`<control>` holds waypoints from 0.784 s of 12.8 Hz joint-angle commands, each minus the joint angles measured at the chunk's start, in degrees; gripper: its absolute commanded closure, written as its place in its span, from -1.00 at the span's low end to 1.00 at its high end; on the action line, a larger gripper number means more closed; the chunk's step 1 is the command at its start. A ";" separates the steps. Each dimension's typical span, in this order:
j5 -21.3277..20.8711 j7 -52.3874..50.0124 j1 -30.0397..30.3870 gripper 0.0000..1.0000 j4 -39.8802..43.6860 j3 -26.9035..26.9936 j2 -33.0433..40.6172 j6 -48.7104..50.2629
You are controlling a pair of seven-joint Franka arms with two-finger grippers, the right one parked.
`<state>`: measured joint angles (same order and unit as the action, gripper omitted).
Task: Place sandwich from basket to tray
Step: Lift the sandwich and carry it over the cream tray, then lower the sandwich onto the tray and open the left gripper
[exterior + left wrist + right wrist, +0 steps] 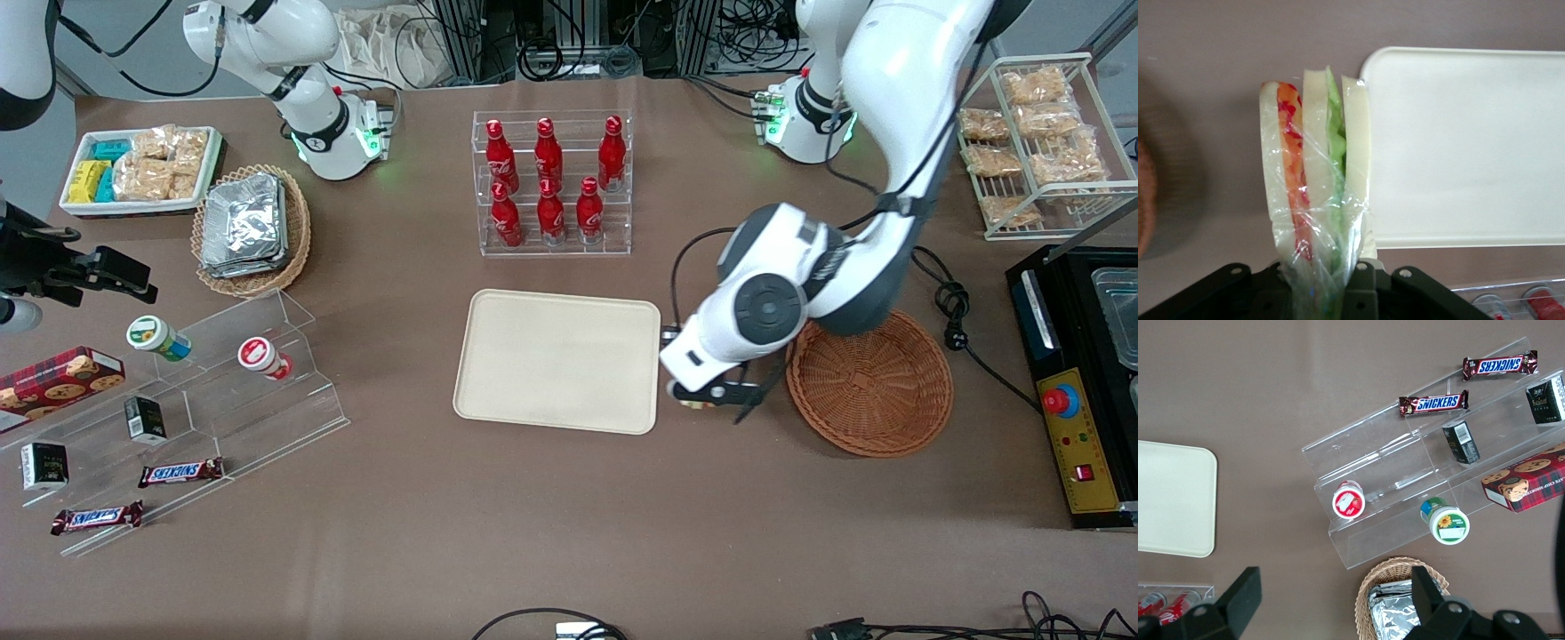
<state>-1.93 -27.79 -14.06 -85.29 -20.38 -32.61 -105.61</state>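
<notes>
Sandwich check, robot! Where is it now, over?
Hand shut on sandwich, between basket and tray. Sandwich out of basket, just short of tray rim. Tray bare, nothing in the way.

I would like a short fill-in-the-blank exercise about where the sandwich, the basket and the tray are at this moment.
1. The gripper is shut on the ____.
2. The gripper hangs between the basket and the ____.
3. The basket now holds ____.
4. The tray lies nearer to the front camera than the rack of red ____.

Missing words: sandwich; tray; nothing; bottles
</notes>
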 commanded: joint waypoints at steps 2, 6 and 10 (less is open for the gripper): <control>-0.62 -4.11 -4.47 0.64 4.52 0.25 -6.92 -4.15; -0.45 -4.38 -6.15 0.61 4.26 0.25 -9.75 -4.70; -0.45 -4.20 -6.94 0.56 3.91 0.25 -10.80 -4.52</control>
<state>-1.93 -31.17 -19.81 -82.98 -20.37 -42.45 -110.74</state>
